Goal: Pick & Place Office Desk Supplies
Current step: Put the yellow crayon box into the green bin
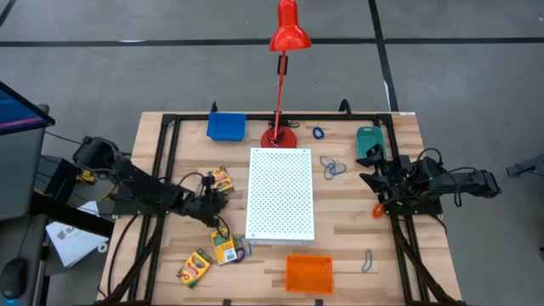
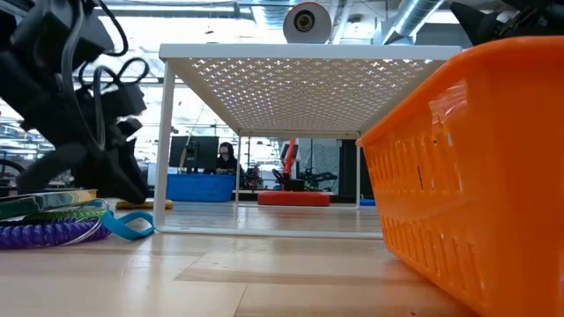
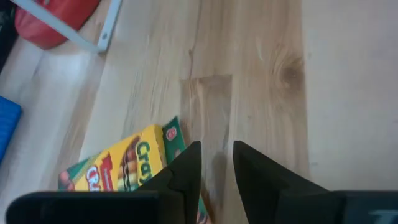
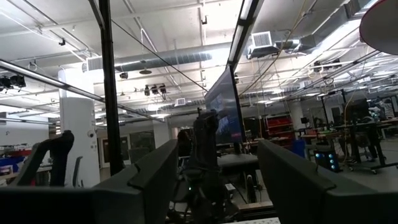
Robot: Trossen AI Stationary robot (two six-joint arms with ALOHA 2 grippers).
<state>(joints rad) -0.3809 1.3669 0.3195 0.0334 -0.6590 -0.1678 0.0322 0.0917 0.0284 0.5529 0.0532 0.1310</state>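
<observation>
lamp (image 1: pixel 286 38) behind board (image 1: pixel 280 194), tray (image 1: pixel 308 274) before

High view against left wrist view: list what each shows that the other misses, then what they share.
Only the high view shows the white perforated board, the orange tray, the teal tray, the blue loops and the right gripper near the teal tray, fingers apart with nothing between them.

Only the left wrist view shows the gap between the left gripper fingers: slightly parted over bare wood, gripping nothing.

Both show the crayon box beside that gripper, the red lamp base and the blue tray.
</observation>
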